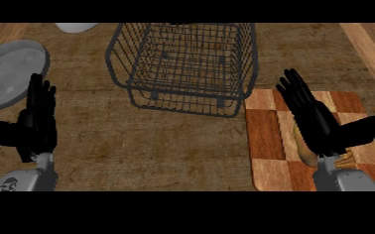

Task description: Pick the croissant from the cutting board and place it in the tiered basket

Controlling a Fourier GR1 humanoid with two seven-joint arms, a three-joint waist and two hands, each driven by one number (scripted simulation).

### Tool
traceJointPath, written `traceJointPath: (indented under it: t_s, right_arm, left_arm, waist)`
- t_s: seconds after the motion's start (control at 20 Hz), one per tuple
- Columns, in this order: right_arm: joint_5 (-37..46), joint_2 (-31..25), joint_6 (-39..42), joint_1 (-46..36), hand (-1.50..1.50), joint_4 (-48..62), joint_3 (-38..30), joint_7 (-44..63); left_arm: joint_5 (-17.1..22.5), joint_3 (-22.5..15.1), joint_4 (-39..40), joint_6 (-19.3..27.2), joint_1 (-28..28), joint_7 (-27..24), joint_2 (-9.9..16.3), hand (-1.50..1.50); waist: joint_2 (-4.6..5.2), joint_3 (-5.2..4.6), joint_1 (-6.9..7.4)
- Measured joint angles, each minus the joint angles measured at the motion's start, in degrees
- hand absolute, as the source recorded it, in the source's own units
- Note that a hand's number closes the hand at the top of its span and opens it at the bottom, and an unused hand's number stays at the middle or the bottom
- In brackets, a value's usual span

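Note:
The croissant [303,144] lies on the checkered wooden cutting board [265,134] at the right; only a tan sliver shows beside and under my right hand. My right hand [316,119] hovers over it with straight fingers pointing up and left, open, and hides most of the pastry. The dark wire tiered basket [184,64] stands at the centre back, just left of the board's far corner, with nothing visible inside. My left hand [38,119] rests open at the left edge, fingers up.
A grey round plate [18,69] sits at the far left behind the left hand. A pale object [76,27] shows at the top edge left of the basket. Brown counter lies between the hands.

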Motion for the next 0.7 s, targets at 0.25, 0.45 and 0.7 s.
traceJointPath:
  t_s: [0.25,0.45,0.7]
  right_arm:
    - [2.4,-1.86,-0.49,-2.3,-1.5,1.85,-1.26,0.59]
    - [8.2,-4.55,-2.51,-3.07,-1.5,5.89,-1.53,-0.54]
    - [8.99,-2.84,-1.48,-0.83,-1.5,7.72,-2.73,-10.34]
  left_arm:
    - [-1.02,-5.86,0.85,-8.03,-1.68,0.38,0.5,0.0]
    - [-1.73,-11.92,1.98,-14.51,-2.16,0.46,-0.32,0.0]
    - [-2.14,-14.33,3.17,-19.41,-1.69,-0.45,-0.8,0.0]
  waist:
    - [-0.03,-0.08,1.14]
    - [0.11,-0.17,1.22]
    - [-0.05,-0.1,1.58]
